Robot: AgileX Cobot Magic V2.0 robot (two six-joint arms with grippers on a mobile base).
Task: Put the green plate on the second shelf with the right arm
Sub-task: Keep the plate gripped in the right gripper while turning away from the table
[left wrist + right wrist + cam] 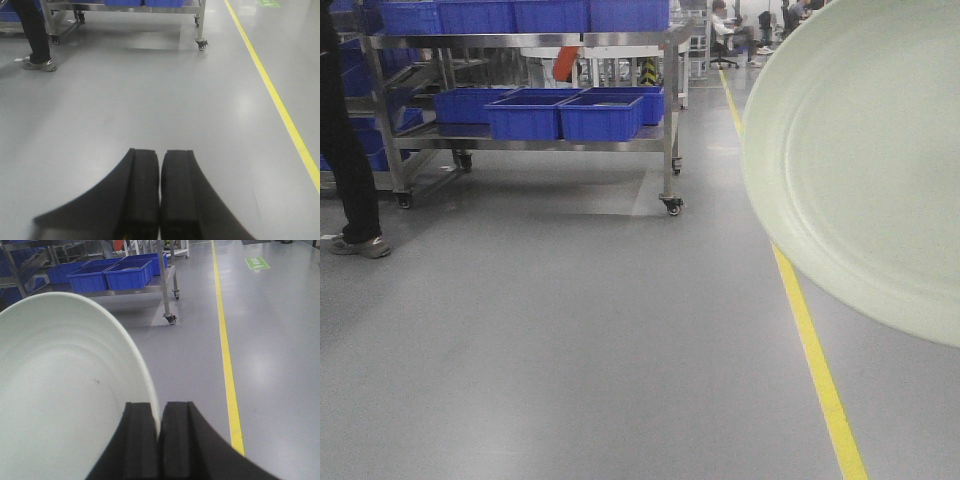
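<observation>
The green plate [60,390] was gripped by its rim in the right gripper [160,427], held above the grey floor [570,350]; the left gripper [160,190] was clenched empty. A wheeled steel rack [530,145] of blue bins [600,118] was seen beyond

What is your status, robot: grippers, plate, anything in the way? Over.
Right gripper shut on green plate rim, plate held aloft. Left gripper shut, empty. Shelf cart ahead across open floor; person standing beside it.
</observation>
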